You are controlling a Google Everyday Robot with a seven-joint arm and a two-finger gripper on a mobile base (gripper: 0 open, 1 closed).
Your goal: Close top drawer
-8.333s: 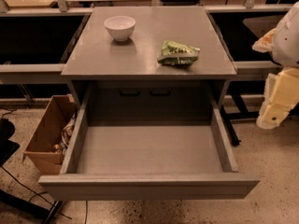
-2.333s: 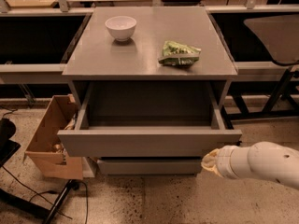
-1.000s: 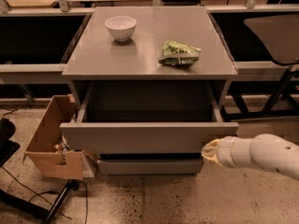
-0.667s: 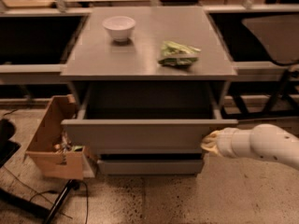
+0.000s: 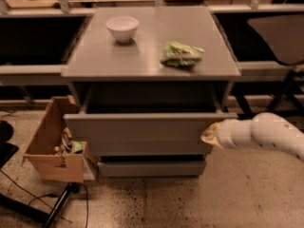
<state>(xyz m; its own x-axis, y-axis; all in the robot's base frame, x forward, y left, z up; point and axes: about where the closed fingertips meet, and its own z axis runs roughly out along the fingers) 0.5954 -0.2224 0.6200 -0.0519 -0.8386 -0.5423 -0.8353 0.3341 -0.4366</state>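
Note:
The top drawer (image 5: 147, 133) of the grey cabinet stands about a third open, its flat front panel a short way out from the cabinet body. A dark gap shows above it under the cabinet top. My gripper (image 5: 210, 135) reaches in from the right on a white arm and its tip touches the right end of the drawer front. A shallower grey drawer front (image 5: 151, 167) sits below, closed.
On the cabinet top (image 5: 95, 63) stand a white bowl (image 5: 122, 28) and a green chip bag (image 5: 182, 54). An open cardboard box (image 5: 53, 144) with items sits on the floor at the left. Cables and a stand leg (image 5: 59, 204) lie at lower left. Shelving runs behind.
The drawer has slid inward from fully open to about a third open. My arm has come in at the right and followed the drawer front toward the cabinet.

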